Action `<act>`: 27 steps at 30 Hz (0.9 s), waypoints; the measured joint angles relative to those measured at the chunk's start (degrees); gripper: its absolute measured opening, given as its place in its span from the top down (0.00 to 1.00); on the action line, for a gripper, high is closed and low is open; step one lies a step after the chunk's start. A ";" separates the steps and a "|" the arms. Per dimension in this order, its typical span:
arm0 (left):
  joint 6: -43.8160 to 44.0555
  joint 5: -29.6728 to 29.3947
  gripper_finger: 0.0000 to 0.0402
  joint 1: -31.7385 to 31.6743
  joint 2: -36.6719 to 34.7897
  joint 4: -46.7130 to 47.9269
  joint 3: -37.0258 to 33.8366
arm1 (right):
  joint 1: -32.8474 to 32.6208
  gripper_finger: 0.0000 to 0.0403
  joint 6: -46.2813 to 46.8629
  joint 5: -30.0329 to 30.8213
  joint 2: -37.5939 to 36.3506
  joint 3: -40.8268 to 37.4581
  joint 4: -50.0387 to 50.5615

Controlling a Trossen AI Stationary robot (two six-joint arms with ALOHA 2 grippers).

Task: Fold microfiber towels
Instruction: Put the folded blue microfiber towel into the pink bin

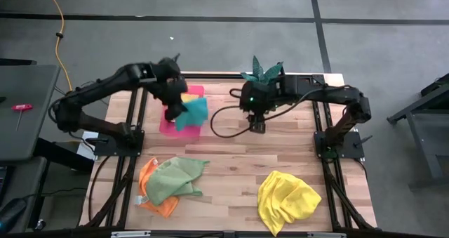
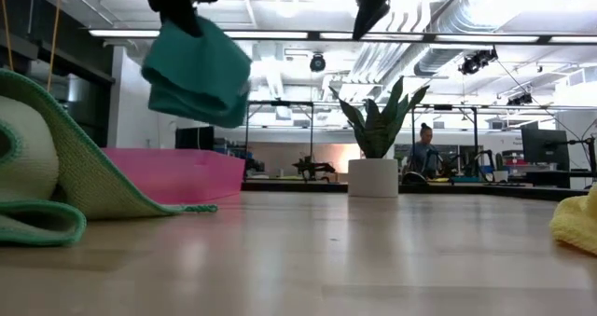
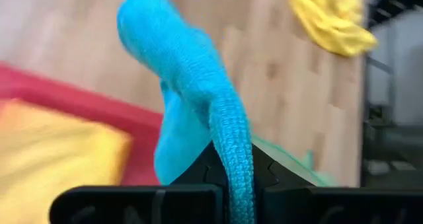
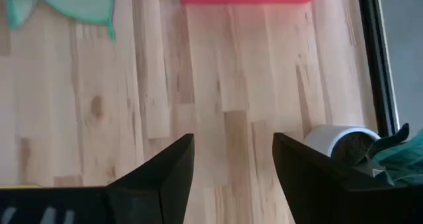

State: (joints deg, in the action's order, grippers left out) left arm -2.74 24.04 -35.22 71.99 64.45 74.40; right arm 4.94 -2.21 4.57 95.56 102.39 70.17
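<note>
A potted plant (image 1: 261, 71) stands at the far edge of the wooden surface (image 1: 231, 164), just beside the right hand (image 1: 257, 123), which hangs empty over bare wood with its fingers spread apart. The pink tray (image 1: 167, 123) holds a yellow towel (image 1: 192, 95). Above the tray, the left hand (image 1: 173, 109) is clamped on the teal towel (image 1: 193, 111), which dangles clear of the surface. Nearer the front, the light green towel (image 1: 172, 177) lies crumpled on the orange towel (image 1: 150, 193), and a second yellow towel (image 1: 286, 197) lies well apart from them.
</note>
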 joint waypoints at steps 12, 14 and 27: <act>-5.95 4.01 1.00 -15.71 13.07 10.03 1.85 | 0.91 0.51 -0.27 -2.02 -0.43 -0.07 0.03; -6.82 7.20 1.00 -16.71 15.39 9.92 1.85 | 0.91 0.51 -0.44 -2.02 -0.43 -0.08 0.74; -9.49 8.06 1.00 -19.57 23.08 9.66 1.10 | 0.91 0.51 -0.81 -2.02 -0.39 -0.09 1.93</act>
State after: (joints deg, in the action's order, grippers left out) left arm -12.24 32.10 -54.79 95.07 74.11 75.50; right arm 5.85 -3.03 2.55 95.18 102.30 72.10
